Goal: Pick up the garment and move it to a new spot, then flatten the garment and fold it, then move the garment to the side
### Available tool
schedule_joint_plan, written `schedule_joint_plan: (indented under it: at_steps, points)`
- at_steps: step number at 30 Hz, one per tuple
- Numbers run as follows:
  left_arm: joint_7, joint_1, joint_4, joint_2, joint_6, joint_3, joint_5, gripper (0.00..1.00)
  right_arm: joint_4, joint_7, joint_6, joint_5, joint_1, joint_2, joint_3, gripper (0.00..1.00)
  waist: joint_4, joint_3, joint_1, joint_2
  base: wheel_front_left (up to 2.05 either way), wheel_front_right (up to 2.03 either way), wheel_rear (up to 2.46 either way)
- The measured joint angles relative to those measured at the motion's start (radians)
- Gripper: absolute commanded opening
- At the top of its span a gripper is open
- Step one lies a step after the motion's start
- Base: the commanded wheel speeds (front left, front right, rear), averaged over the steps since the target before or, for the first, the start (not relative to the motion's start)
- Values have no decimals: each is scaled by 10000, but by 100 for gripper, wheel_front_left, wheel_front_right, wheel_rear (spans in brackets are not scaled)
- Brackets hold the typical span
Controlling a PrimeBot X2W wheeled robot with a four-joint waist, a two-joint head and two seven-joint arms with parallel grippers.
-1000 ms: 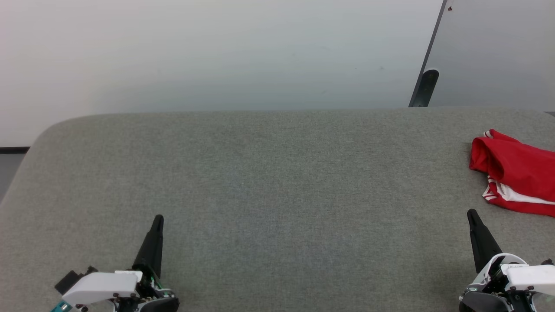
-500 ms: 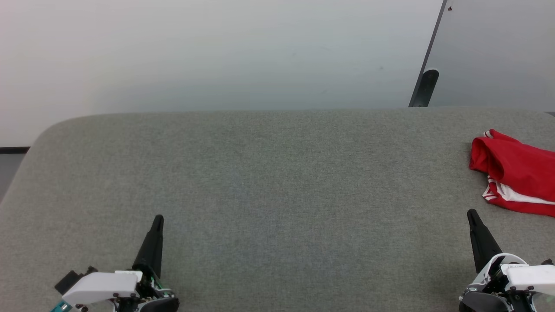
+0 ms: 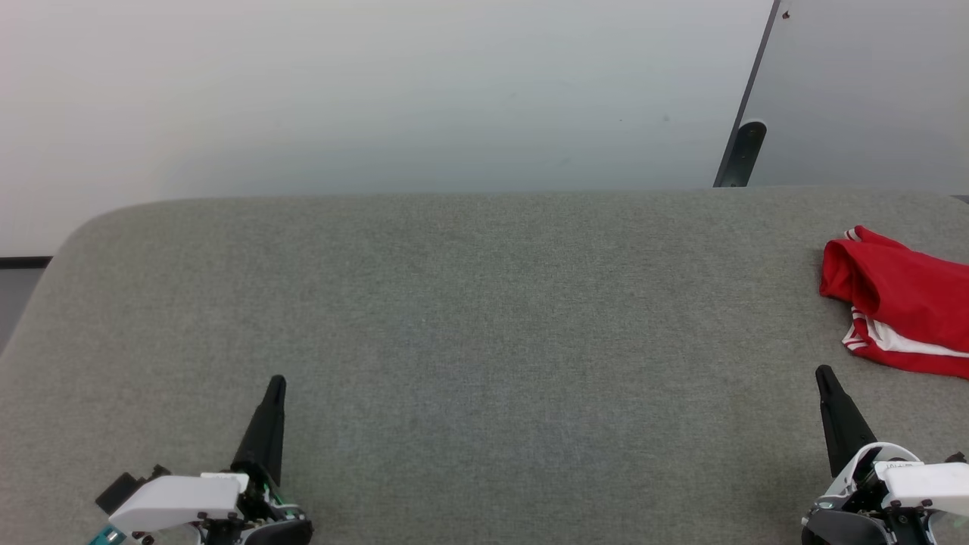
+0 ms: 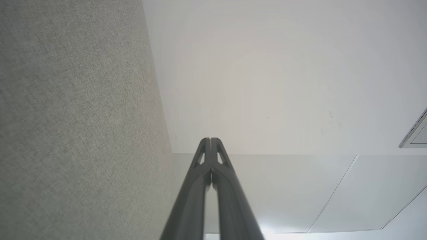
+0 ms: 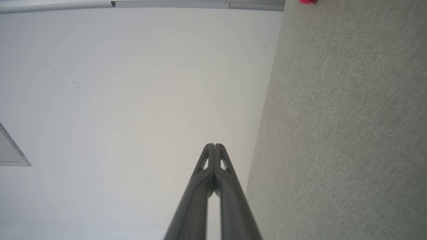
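Left gripper point(image 3: 276, 383) sits near left, fingers pressed tip to tip and holding nothing. Right gripper point(image 3: 824, 374) is near right, also clenched on nothing. The wrist views show both pairs of tips meeting. Both are well above the grey table point(image 3: 484, 303).

The garment point(image 3: 905, 310) lies just past the right gripper, apart from it. It is a red bundle with a white striped sleeve edge poking out below, at the table's right end, partly cut off by the head view's edge. Farther back are a plain wall point(image 3: 378, 91) and a grey panel point(image 3: 870, 83) at far right.

Change over the last second: none. The grippers are in the same spots and the garment has the same shape.

My read is that the arms are parked, not working. A compact bundle off to the side fits either a shirt waiting to be picked up or one folded and set aside. The cut-off view doesn't settle how neat the fold is.
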Motion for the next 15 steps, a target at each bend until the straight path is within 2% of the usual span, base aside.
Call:
schedule_joint_plan:
  at_steps: [15]
  points:
    - [0, 0, 0, 0, 0, 4, 0, 0, 0, 0, -2, 0, 0, 0, 0, 0, 0, 0, -1, 0, 0, 0, 0]
